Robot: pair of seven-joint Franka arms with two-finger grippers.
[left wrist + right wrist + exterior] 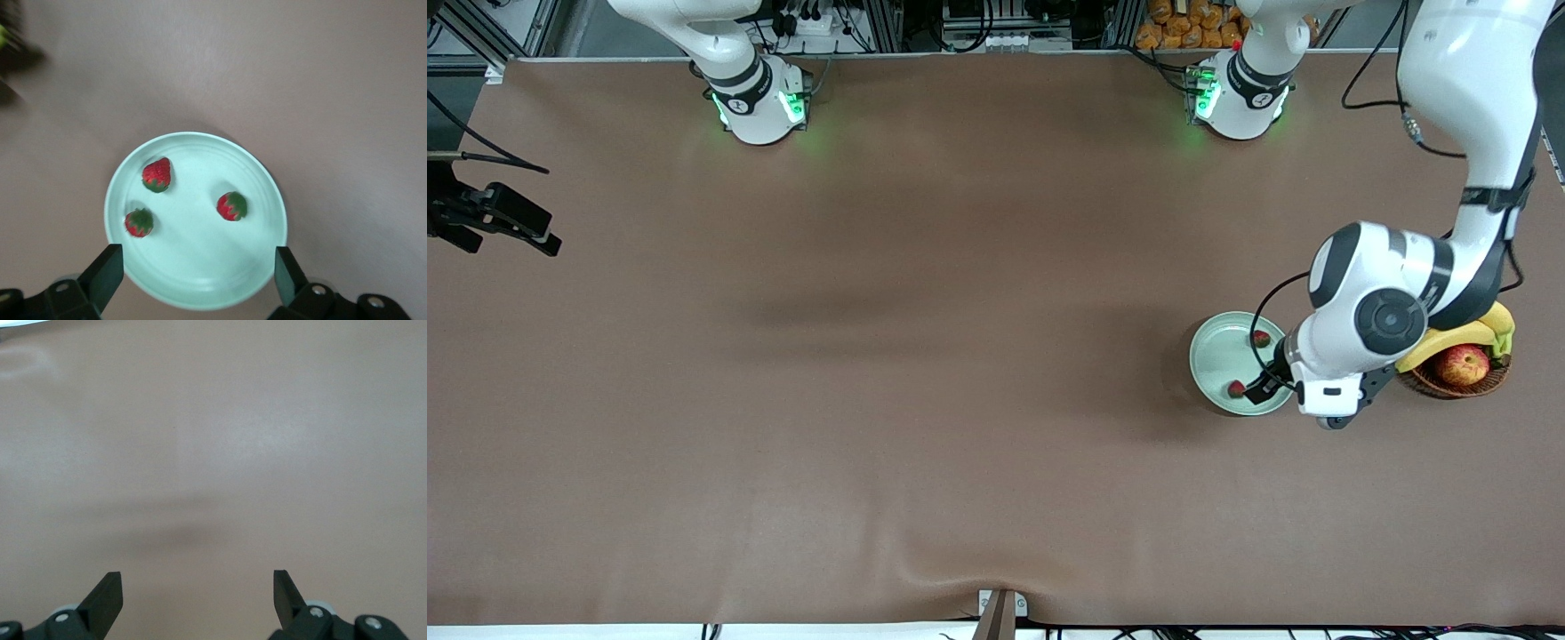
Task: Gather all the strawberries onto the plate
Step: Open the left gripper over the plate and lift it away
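Note:
The pale mint-green plate [1218, 356] lies near the left arm's end of the table. In the left wrist view the plate [200, 267] holds three small red strawberries with green caps [157, 175] [139, 222] [231, 206]. The front view shows two of them [1260, 339] [1236, 388]; the arm hides the third. My left gripper [197, 273] hangs over the plate, open and empty, and it also shows in the front view [1264, 388]. My right gripper [197, 590] is open and empty over bare table at the right arm's end [511, 227], where that arm waits.
A brown wicker basket [1458, 384] with a red-yellow apple [1463, 363] and bananas [1463, 336] stands beside the plate, toward the table's edge at the left arm's end. A brown cloth covers the table.

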